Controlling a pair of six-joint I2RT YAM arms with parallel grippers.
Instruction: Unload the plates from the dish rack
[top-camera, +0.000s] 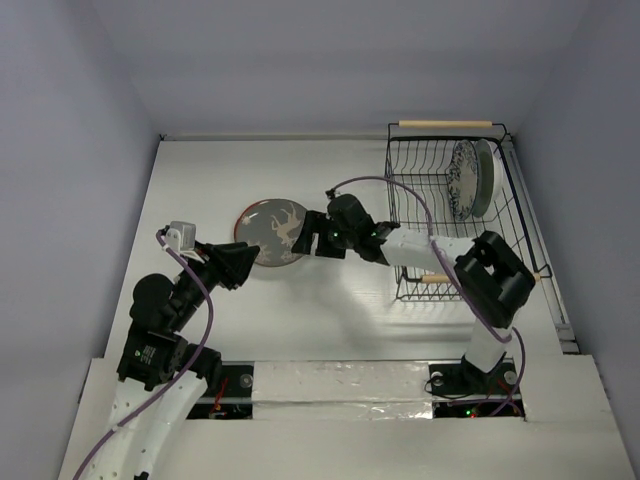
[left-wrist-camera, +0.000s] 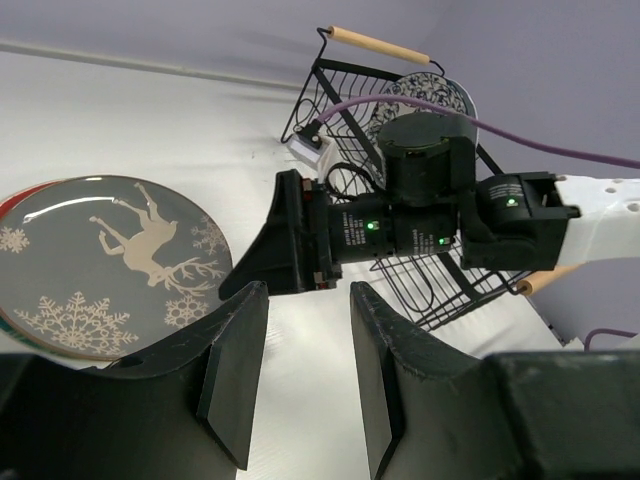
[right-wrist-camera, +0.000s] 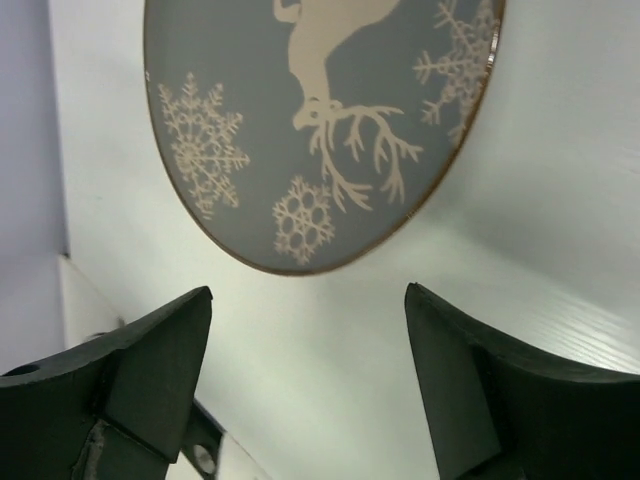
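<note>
A grey-brown plate with a pale deer and snowflakes (top-camera: 272, 232) lies flat on the table, left of centre. In the left wrist view (left-wrist-camera: 100, 260) a red rim (left-wrist-camera: 14, 197) shows under it. My right gripper (top-camera: 310, 240) is open and empty, just off the plate's right edge; the plate (right-wrist-camera: 320, 120) lies beyond its tips (right-wrist-camera: 308, 295). My left gripper (top-camera: 250, 263) is open and empty at the plate's near-left edge (left-wrist-camera: 305, 295). The black wire dish rack (top-camera: 400, 170) stands at the back right and holds three upright plates, one patterned (top-camera: 461, 180), one grey-green, one white.
The right arm (top-camera: 490, 275) reaches from the rack's near end across the table's middle, and it fills the centre of the left wrist view (left-wrist-camera: 420, 215). Purple cables loop over both arms. Walls close in the table on the left, back and right.
</note>
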